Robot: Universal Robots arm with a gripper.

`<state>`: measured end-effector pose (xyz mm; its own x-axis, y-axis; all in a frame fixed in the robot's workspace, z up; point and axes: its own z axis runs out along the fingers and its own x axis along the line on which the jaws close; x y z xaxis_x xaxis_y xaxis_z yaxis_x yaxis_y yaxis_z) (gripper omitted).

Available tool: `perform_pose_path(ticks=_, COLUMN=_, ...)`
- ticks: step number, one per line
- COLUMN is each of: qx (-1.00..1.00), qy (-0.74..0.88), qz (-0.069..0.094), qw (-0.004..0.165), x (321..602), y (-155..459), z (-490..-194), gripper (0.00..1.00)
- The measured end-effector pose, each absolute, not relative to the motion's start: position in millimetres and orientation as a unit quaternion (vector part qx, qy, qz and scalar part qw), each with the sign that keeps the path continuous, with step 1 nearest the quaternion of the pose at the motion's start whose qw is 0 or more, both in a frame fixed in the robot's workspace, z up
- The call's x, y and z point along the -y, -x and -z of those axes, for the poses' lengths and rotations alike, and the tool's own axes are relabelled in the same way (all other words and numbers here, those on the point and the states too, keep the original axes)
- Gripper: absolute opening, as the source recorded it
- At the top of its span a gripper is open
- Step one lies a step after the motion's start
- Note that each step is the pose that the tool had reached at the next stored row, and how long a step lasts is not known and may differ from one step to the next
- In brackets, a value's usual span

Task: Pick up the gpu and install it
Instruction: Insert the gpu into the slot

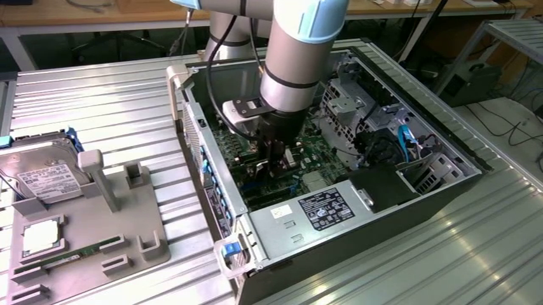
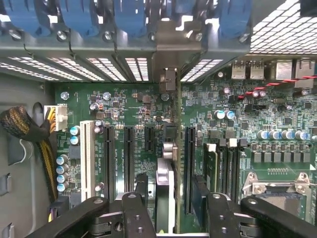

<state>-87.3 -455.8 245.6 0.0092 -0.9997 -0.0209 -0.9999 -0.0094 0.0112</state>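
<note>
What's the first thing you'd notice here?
The big grey robot arm reaching down into the open computer case stands out first. Its gripper is part open around the gpu, which stands on edge at the green motherboard. A silver hard drive sits on a grey holder at the exterior view's left.

gpu (image 2: 165, 191) edge-on, lower end cut off by frame
</note>
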Motion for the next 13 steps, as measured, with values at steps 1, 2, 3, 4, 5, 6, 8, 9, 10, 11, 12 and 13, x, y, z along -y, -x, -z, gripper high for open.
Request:
perform_pose_path(ticks=1, qx=-0.704, qy=0.71, qz=-0.011, qw=0.004, x=456, y=87, z=-247, gripper=0.48)
perform_pose_path(ticks=2, qx=-0.704, qy=0.71, qz=-0.01, qw=0.004, x=455, y=87, z=-249, gripper=0.48)
perform_pose_path(ticks=3, qx=-0.704, qy=0.71, qz=-0.01, qw=0.005, x=455, y=87, z=-251, gripper=0.48)
perform_pose_path(ticks=4, qx=-0.704, qy=0.71, qz=-0.009, qw=0.005, x=455, y=87, z=-253, gripper=0.48)
perform_pose_path(ticks=5, qx=-0.704, qy=0.71, qz=-0.009, qw=0.006, x=455, y=87, z=-256, gripper=0.48)
perform_pose_path(ticks=6, qx=-0.704, qy=0.71, qz=-0.008, qw=0.007, x=455, y=87, z=-258, gripper=0.48)
perform_pose_path(ticks=8, qx=-0.704, qy=0.71, qz=-0.007, qw=0.008, x=454, y=87, z=-262, gripper=0.48)
perform_pose_path(ticks=9, qx=-0.704, qy=0.71, qz=-0.006, qw=0.008, x=453, y=87, z=-264, gripper=0.48)
perform_pose_path(ticks=10, qx=-0.704, qy=0.71, qz=-0.005, qw=0.009, x=453, y=87, z=-267, gripper=0.48)
perform_pose_path(ticks=11, qx=-0.704, qy=0.71, qz=-0.004, qw=0.01, x=452, y=87, z=-269, gripper=0.48)
perform_pose_path(ticks=12, qx=-0.704, qy=0.71, qz=-0.003, qw=0.011, x=451, y=87, z=-272, gripper=0.48)
perform_pose_path(ticks=13, qx=-0.704, qy=0.71, qz=-0.003, qw=0.012, x=451, y=87, z=-274, gripper=0.48)
